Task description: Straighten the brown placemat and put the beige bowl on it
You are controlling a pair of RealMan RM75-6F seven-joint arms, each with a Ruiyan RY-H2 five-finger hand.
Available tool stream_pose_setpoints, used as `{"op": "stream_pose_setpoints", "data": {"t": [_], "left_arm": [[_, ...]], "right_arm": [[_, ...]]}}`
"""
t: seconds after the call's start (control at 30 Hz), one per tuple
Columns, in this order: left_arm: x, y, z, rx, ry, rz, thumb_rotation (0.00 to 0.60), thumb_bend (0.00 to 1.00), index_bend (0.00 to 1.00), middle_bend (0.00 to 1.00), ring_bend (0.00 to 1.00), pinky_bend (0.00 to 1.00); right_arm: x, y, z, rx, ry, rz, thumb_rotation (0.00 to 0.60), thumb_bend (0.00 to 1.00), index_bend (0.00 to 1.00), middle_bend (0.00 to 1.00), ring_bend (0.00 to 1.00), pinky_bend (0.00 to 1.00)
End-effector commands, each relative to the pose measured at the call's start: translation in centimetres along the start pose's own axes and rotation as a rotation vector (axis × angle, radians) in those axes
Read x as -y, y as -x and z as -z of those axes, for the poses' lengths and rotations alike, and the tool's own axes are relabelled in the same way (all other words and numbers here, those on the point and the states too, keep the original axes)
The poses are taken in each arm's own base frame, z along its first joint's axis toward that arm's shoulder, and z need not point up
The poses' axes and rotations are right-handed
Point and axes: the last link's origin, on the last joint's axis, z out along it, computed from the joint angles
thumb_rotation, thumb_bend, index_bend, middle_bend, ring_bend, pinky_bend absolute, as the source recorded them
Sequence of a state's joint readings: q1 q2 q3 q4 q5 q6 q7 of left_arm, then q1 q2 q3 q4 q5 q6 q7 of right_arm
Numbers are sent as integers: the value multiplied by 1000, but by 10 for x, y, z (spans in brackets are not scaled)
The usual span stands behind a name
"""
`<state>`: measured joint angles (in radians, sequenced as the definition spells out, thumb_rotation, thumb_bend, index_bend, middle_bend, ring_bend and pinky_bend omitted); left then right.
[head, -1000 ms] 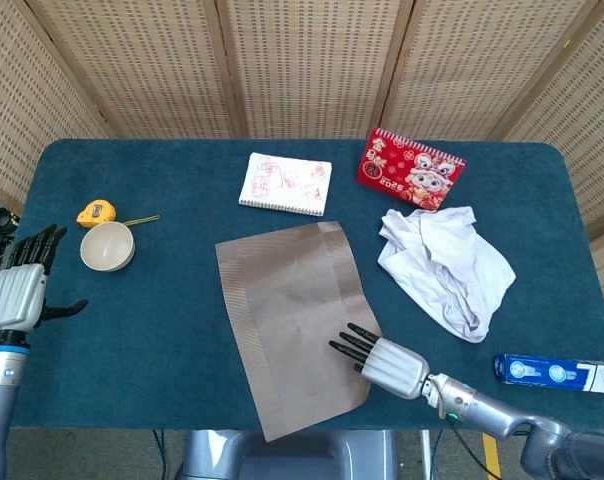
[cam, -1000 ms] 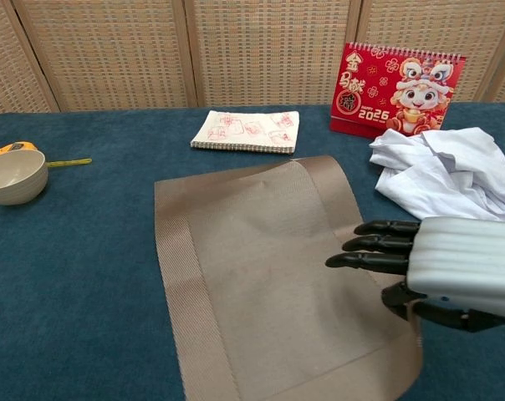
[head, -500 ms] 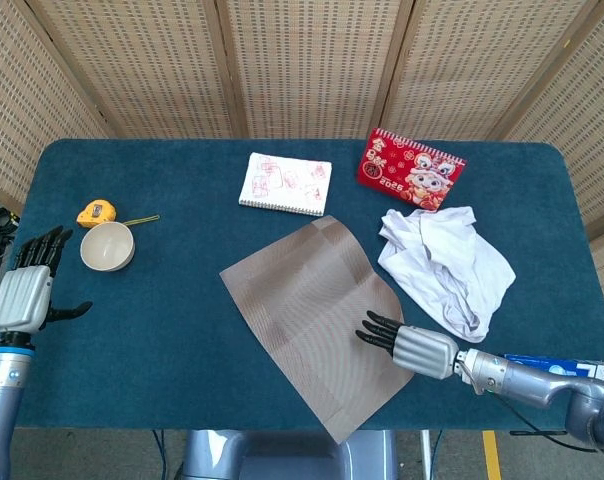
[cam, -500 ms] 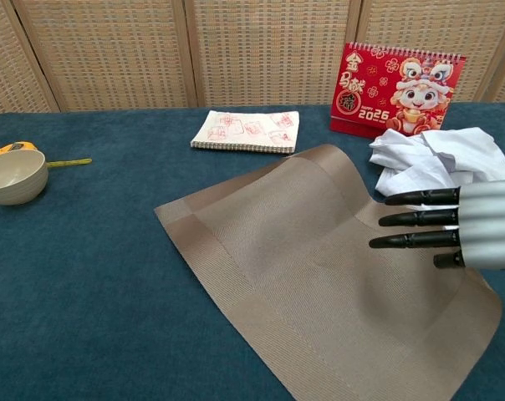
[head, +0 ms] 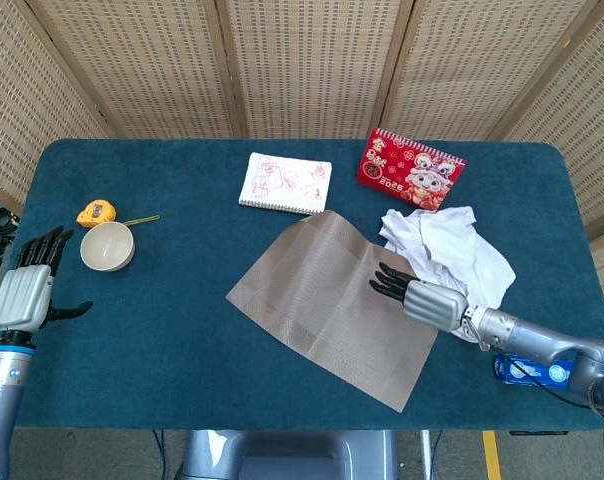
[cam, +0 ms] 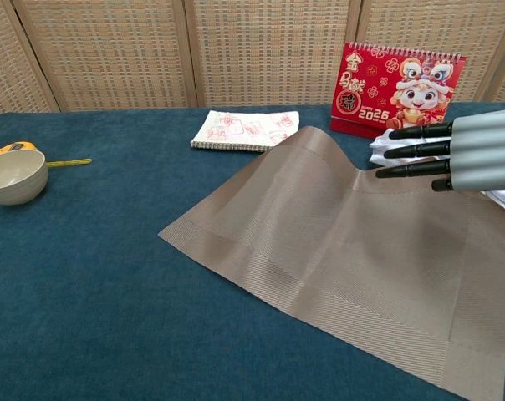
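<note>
The brown placemat (head: 322,290) lies askew in the middle of the table, one corner pointing at the front edge. My right hand (head: 422,295) is open above its right side, holding nothing. In the chest view the placemat (cam: 319,242) rises off the table toward that hand (cam: 461,154). The beige bowl (head: 107,246) stands empty and upright at the far left, well apart from the mat, and the chest view shows the bowl (cam: 14,175) too. My left hand (head: 27,290) hangs open just left of the bowl, touching nothing.
A white notebook (head: 285,183) lies behind the mat, a red calendar (head: 410,168) stands to its right. A crumpled white cloth (head: 452,260) lies against my right hand. A yellow tape measure (head: 96,212) sits behind the bowl. A blue box (head: 542,372) lies front right.
My right hand has swept right and away from the front edge, taking the placemat with it. The mat has turned and its right side has lifted. My left hand has barely moved.
</note>
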<state>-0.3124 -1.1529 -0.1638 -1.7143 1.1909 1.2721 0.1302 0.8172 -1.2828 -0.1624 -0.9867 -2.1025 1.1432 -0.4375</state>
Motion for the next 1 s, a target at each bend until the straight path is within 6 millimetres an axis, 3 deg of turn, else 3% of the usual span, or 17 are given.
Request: {"op": "stream_pose_setpoints", "data": {"t": [0.03, 0.2, 0.5, 0.6, 0.8, 0.87, 0.93, 1.0], "left_arm": [[0, 1, 0, 2, 1, -4, 600, 0, 0, 0, 0, 0], [-5, 4, -1, 1, 38, -18, 600, 0, 0, 0, 0, 0], [-26, 21, -11, 16, 197, -65, 600, 0, 0, 0, 0, 0], [-35, 29, -16, 29, 253, -82, 600, 0, 0, 0, 0, 0], [-62, 48, -32, 58, 404, -145, 600, 0, 0, 0, 0, 0], [-74, 59, -43, 74, 455, -185, 600, 0, 0, 0, 0, 0], [-98, 78, -57, 121, 527, -224, 600, 0, 0, 0, 0, 0], [-104, 85, -63, 128, 536, -233, 600, 0, 0, 0, 0, 0]], "right_arm": [[-3, 0, 6, -3, 77, -8, 600, 0, 10, 0, 0, 0], [-9, -11, 25, -35, 198, -100, 600, 0, 0, 0, 0, 0], [-6, -30, 78, -71, 581, -558, 600, 0, 0, 0, 0, 0], [-4, -34, 91, -75, 659, -626, 600, 0, 0, 0, 0, 0], [18, -39, 114, -53, 783, -833, 600, 0, 0, 0, 0, 0], [30, -44, 120, -53, 833, -947, 600, 0, 0, 0, 0, 0], [48, -57, 125, -69, 919, -1083, 600, 0, 0, 0, 0, 0], [53, -61, 125, -69, 941, -1106, 600, 0, 0, 0, 0, 0]]}}
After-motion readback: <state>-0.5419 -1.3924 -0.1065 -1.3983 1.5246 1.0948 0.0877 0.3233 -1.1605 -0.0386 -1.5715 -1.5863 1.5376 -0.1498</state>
